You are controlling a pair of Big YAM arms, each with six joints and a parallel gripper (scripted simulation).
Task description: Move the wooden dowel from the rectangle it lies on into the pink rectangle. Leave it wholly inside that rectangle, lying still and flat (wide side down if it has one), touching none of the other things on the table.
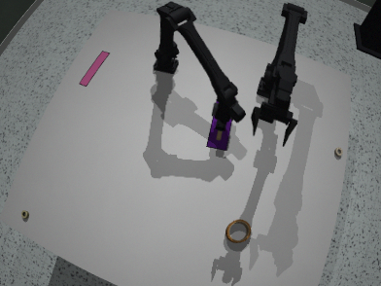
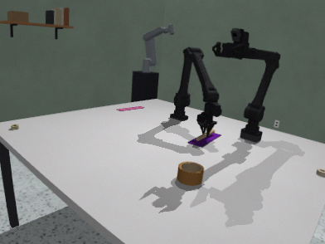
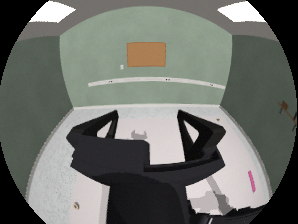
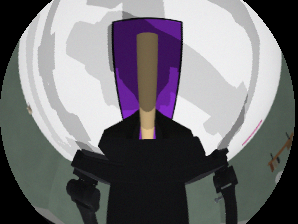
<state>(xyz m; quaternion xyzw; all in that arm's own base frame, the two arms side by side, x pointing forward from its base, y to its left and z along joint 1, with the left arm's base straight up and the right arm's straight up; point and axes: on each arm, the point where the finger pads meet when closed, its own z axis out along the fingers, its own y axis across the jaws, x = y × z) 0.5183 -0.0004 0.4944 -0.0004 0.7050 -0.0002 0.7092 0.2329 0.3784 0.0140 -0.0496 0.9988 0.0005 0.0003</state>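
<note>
The tan wooden dowel lies lengthwise over the purple rectangle, inside its outline in the right wrist view. My right gripper points down at the rectangle, its fingertips closed against both sides of the dowel near its middle. The fingers hide part of the dowel. The pink rectangle shows bare, on the far side of the right arm from the left arm. My left gripper is wide open and empty, raised high above the table.
An orange-brown ring stands on the table in front of the arms. A small pale nut sits near one table edge, and another small nut near the opposite edge. The left arm stands beside the right arm.
</note>
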